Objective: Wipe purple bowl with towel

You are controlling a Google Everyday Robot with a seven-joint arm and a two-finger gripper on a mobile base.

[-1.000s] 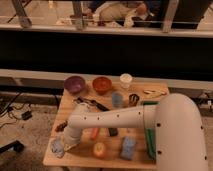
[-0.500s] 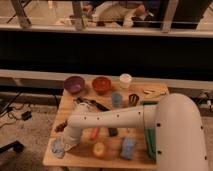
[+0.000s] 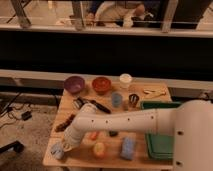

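You are looking at a light wooden table point(image 3: 150, 97) below a dark railing. The round purple bowl point(image 3: 74, 84) sits at the back left corner, just beside a round orange-red bowl point(image 3: 101, 85). A small white cup point(image 3: 125, 80) stands to the right of that. The robot's white arm reaches leftward across the front of the table. Its gripper point(image 3: 57, 149) is low at the front left corner, well apart from the purple bowl. It is shut, but you cannot tell whether it holds anything. A green tray point(image 3: 159, 145) lies at the right.
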